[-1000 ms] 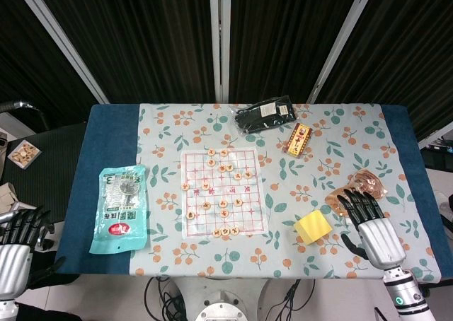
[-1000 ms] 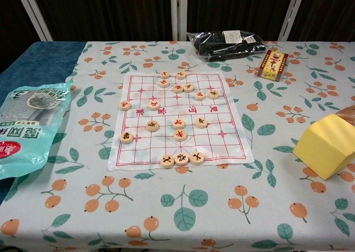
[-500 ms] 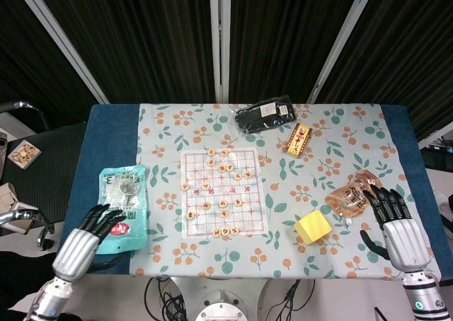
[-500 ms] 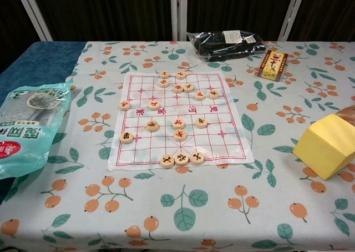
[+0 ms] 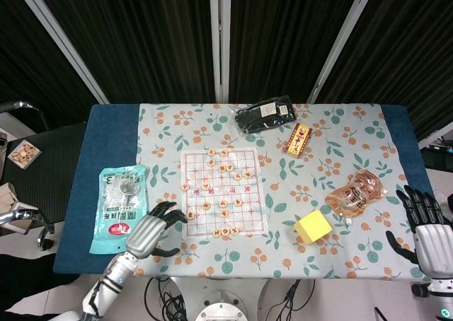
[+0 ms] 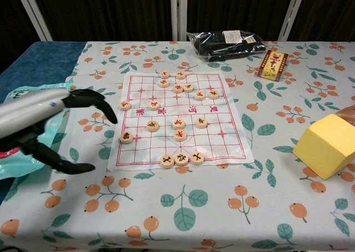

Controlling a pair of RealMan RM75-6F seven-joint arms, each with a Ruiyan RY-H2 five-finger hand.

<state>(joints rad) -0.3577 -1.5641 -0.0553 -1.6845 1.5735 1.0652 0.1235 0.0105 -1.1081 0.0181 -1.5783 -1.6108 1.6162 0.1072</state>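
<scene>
We find the fingers [image 6: 105,105] of the left hand [image 5: 152,232] spread and lightly curled, the thumb set wide below them, holding nothing. In the chest view the fingertips hover just beside the left edge of the chess board [image 5: 244,201], near the round piece [image 6: 126,105] on its outermost line; they are clear of the cloth. The green packet [image 5: 119,208] lies just to the left of this hand, partly behind it in the chest view. The right hand [image 5: 428,236] stands at the right edge of the worktop [image 5: 106,130], fingers apart and empty, near the orange packet [image 5: 357,194] and well apart from the board. The yellow block [image 6: 324,145] sits between the board and that packet. The black pouch [image 5: 265,116] and the small box [image 5: 300,138] lie beyond the board at the far side. We judge the step in hand to be an approach to the board's left-side pieces, with no grasp made yet. Any next move calls for narrowing thumb and finger over one piece without disturbing its neighbours or dragging the thin board.
</scene>
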